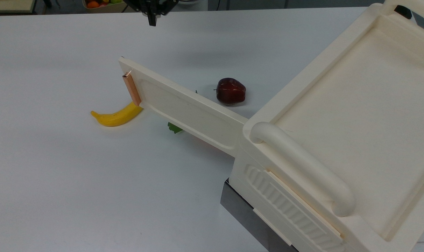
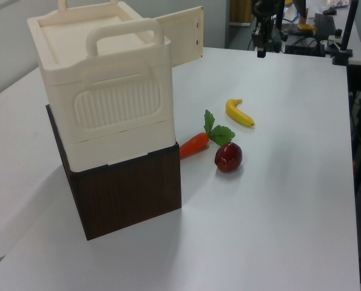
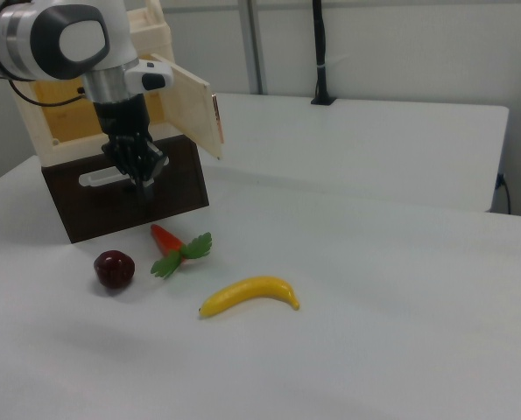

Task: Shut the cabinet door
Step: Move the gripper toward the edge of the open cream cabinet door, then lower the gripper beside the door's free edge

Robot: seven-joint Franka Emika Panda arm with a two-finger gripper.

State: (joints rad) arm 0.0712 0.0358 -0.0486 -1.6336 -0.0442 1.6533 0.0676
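The cabinet (image 1: 341, 115) is a cream box on a dark base, and it also stands in the left view (image 2: 101, 91). Its cabinet door (image 1: 187, 112) swings wide open over the table, with the copper strip handle (image 1: 132, 89) at its free end. The door appears again in the left view (image 2: 183, 33) and the right view (image 3: 190, 105). My gripper (image 1: 152, 21) hangs above the table's far edge, well beyond the door's handle end and apart from it. Its fingers are shut together on nothing. It also appears in the left view (image 2: 261, 51) and the right view (image 3: 144, 184).
A banana (image 1: 115, 117) lies below the door's handle end. A dark red apple (image 1: 231, 91) sits behind the door. A carrot (image 2: 194, 144) with green leaves (image 1: 173, 127) lies partly under the door, beside the cabinet base (image 3: 111, 201). A fruit box (image 1: 96, 4) sits past the far edge.
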